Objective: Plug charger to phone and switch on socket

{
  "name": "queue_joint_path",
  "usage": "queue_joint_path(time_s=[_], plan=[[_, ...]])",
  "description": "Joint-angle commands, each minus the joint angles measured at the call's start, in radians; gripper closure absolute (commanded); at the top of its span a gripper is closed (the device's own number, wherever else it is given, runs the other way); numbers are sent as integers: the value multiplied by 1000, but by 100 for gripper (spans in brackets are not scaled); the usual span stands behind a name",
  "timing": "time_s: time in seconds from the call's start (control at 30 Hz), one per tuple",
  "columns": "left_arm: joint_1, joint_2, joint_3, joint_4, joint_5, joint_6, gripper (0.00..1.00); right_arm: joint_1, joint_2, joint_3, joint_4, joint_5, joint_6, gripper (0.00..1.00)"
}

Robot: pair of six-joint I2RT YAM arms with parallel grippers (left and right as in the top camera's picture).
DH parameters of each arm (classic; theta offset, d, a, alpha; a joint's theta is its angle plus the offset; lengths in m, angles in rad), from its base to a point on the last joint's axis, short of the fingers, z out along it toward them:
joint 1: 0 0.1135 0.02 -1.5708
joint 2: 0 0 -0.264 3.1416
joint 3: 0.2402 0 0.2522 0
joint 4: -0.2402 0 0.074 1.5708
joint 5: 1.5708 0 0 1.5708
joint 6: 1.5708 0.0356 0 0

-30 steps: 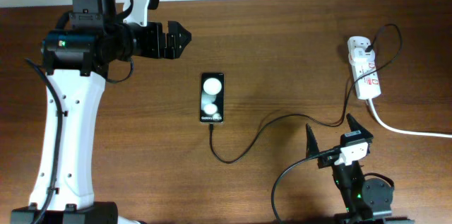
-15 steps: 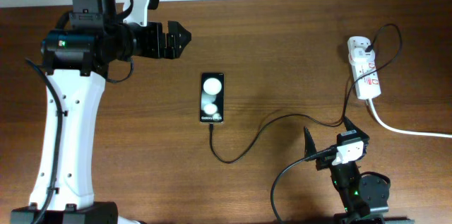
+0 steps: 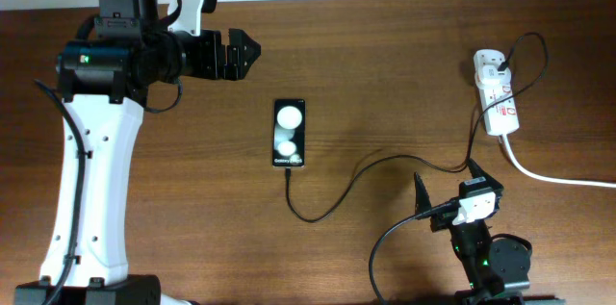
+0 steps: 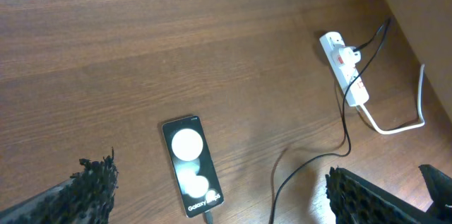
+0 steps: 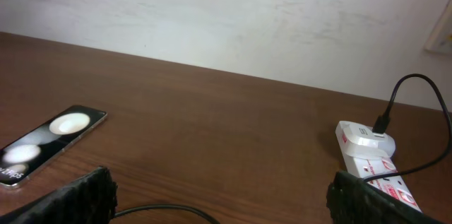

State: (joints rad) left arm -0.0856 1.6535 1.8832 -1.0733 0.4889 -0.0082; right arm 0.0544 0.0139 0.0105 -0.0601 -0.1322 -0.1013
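Note:
The black phone [image 3: 289, 133] lies mid-table with two white blobs on its face; it also shows in the left wrist view [image 4: 191, 164] and the right wrist view [image 5: 49, 141]. The thin black charger cable [image 3: 385, 163] runs from the phone's near end, where its plug tip [image 3: 288, 174] sits in the phone, across to the white socket strip [image 3: 497, 99] at the right. My left gripper [image 3: 243, 55] is open and empty, up at the far left. My right gripper [image 3: 449, 188] is open and empty, near the front edge, just over the cable.
The strip's thick white cord [image 3: 558, 178] runs off the right edge. The left arm's white column [image 3: 91, 190] stands along the left side. A pale wall [image 5: 226, 12] backs the table.
My right gripper has barely moved. The left arm, phone and cable have not moved.

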Motion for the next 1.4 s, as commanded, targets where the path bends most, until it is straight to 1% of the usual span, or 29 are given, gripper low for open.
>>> queue_joint_path(time_s=[0.0, 0.13, 0.17, 0.23, 0.3, 0.37, 0.47, 0.67, 0.77, 0.8, 0.87, 0.93, 1.07, 1.1, 1.13, 1.17, 1.23, 1.37], plan=[[3, 1, 1, -6, -1, 8, 1, 6, -11, -5, -6, -13, 5, 1], [3, -1, -11, -19, -9, 8, 1, 6, -11, -5, -6, -13, 5, 1], [3, -14, -37, 5, -21, 9, 1, 6, -11, -5, -6, -13, 5, 1], [3, -59, -117, 101, -45, 24, 1, 6, -10, -5, -6, -13, 5, 1], [3, -141, -260, 251, -45, 101, 1, 6, -11, -5, -6, -13, 5, 1], [3, -257, -455, 421, -56, 161, 1, 6, -11, -5, -6, -13, 5, 1], [3, -436, -720, 607, -144, 160, 1, 6, -11, -5, -6, -13, 5, 1], [3, -750, -1154, 865, -335, 161, 1, 6, -11, -5, -6, -13, 5, 1], [4, -874, -1328, 991, -356, 161, 1, 6, -11, -5, -6, -13, 5, 1], [3, -937, -1416, 1048, -355, 161, 1, 6, -10, -5, -6, -13, 5, 1], [3, -1039, -1540, 1107, -355, 161, 1, 6, -11, -5, -6, -13, 5, 1], [3, -1129, -1638, 1149, -354, 182, 1, 6, -11, -5, -6, -13, 5, 1], [3, -1286, -1786, 1170, -351, 214, 1, 6, -11, -5, -6, -13, 5, 1], [3, -1316, -1807, 1170, -341, 239, 1, 6, -11, -5, -6, -13, 5, 1], [3, -1347, -1826, 1170, -325, 291, 1, 6, -11, -5, -6, -13, 5, 1], [3, -1378, -1841, 1162, -320, 340, 1, 6, -11, -5, -6, -13, 5, 1], [4, -1426, -1854, 1112, -321, 382, 1, 6, -11, -5, -6, -13, 5, 1], [36, -1529, -1865, 993, -322, 385, 1, 6, -10, -5, -6, -13, 5, 1]])
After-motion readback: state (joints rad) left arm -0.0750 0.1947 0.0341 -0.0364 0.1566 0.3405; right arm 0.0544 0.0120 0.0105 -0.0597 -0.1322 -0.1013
